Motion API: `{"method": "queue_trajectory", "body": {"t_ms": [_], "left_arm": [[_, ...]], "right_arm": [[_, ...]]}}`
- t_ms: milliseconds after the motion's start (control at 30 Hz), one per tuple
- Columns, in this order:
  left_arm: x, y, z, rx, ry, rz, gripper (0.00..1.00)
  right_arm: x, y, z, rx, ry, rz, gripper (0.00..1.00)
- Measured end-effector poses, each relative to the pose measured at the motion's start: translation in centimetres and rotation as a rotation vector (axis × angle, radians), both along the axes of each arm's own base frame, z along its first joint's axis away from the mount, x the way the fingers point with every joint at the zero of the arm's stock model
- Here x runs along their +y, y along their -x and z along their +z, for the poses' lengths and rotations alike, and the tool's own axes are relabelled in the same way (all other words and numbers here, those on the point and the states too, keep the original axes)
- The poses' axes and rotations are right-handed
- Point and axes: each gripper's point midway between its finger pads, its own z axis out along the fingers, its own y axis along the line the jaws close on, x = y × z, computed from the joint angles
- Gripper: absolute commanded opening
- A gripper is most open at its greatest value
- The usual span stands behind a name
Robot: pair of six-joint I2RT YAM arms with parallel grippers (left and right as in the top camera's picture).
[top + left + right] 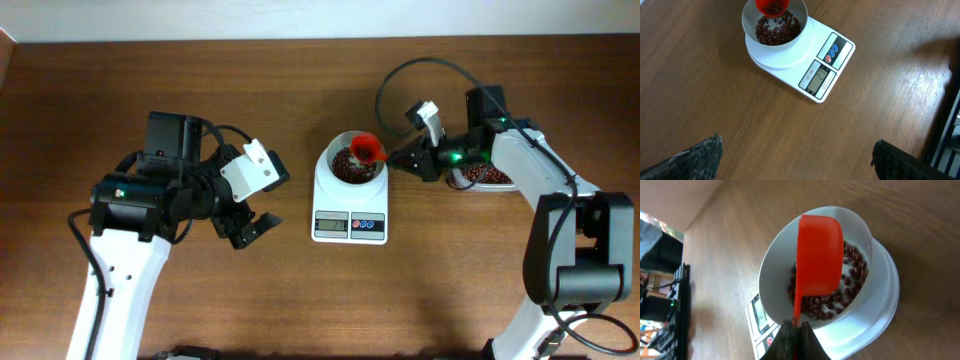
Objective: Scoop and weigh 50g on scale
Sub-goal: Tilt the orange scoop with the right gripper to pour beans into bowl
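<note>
The white scale (349,205) stands mid-table with a round white bowl (330,158) on its platform, and red beans (855,275) lie in the bowl. My right gripper (398,160) is shut on the thin handle of a red scoop (367,150). The scoop (820,255) hangs tilted over the bowl (777,275), just above the beans. My left gripper (250,228) hovers open and empty left of the scale. In its wrist view both fingers (695,157) frame bare wood, with the scale (822,75) ahead.
A clear tub of red beans (485,178) sits to the right of the scale, under the right arm. The scale's display and buttons (827,62) face the table's front edge. A black cable loops behind the right arm.
</note>
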Motion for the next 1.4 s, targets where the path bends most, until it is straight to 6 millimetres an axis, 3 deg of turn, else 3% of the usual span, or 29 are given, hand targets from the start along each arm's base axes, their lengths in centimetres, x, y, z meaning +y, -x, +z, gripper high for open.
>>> {"method": "queue_trajectory", "body": {"t_ms": [267, 333, 533, 833, 867, 1400], "left_arm": [[0.0, 0.0, 0.0, 0.000, 0.000, 0.000, 0.99], [0.0, 0.0, 0.0, 0.000, 0.000, 0.000, 0.99], [0.0, 0.0, 0.0, 0.000, 0.000, 0.000, 0.99], [0.0, 0.0, 0.0, 0.000, 0.000, 0.000, 0.99], [0.0, 0.0, 0.0, -0.001, 0.000, 0.000, 0.99], [0.0, 0.0, 0.0, 0.000, 0.000, 0.000, 0.99]], "right_arm": [[0.2, -0.7, 0.4, 0.030, -0.005, -0.046, 0.04], [0.5, 0.7, 0.8, 0.032, -0.034, 0.009, 0.04], [0.8, 1.3, 0.9, -0.013, -0.030, 0.057, 0.04], [0.4, 0.4, 0.8, -0.051, 0.021, 0.032, 0.04], [0.5, 1.1, 0.9, -0.040, 0.016, 0.054, 0.04], [0.0, 0.6, 1.2, -0.074, 0.081, 0.028, 0.04]]}}
